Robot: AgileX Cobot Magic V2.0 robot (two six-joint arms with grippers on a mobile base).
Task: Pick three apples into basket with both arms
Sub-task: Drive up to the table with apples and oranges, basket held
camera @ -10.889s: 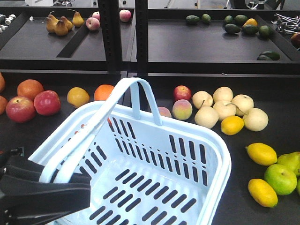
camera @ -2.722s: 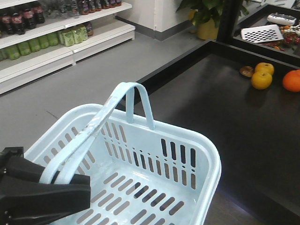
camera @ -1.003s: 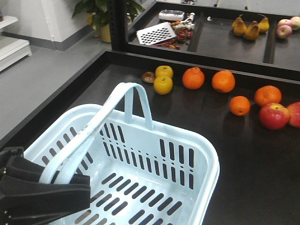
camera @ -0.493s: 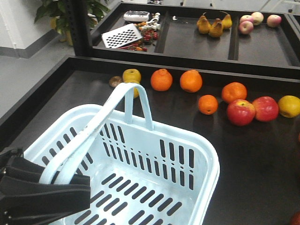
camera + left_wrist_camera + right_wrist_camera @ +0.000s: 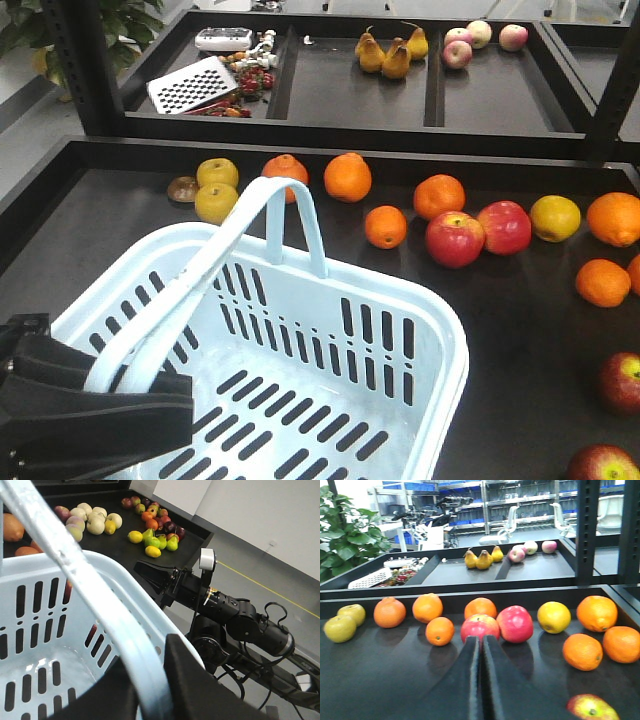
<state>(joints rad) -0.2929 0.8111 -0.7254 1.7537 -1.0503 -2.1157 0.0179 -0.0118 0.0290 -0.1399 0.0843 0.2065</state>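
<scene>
Two dark maroon-red apples point(image 5: 622, 383) are seen on the black counter point(image 5: 520, 310), at its near right, well apart from the basket point(image 5: 445, 345) and outside it. A yellow-green patch is shown on the farther one in the right wrist view. The pale blue basket is seen at near left, slotted walls and floor. Its arched handle point(image 5: 255, 215) is clamped by the left gripper point(image 5: 170, 400), with the black fingers closed on the handle's near end. The right gripper point(image 5: 481, 647) is pressed closed with nothing held and is pointed at two brighter pink-red apples point(image 5: 516, 624), which are lined up with oranges point(image 5: 347, 177) across the counter. In the left wrist view the right arm point(image 5: 240, 617) is seen right of the basket, with a white block point(image 5: 207, 559) on it. A small label point(image 5: 209, 594) there is too small to be read. Yellow fruit point(image 5: 217, 190) are seen at far left, just beyond the handle. On the far shelf, pears point(image 5: 385, 55), pale pink apples point(image 5: 480, 35) and a white perforated tray are laid out.
</scene>
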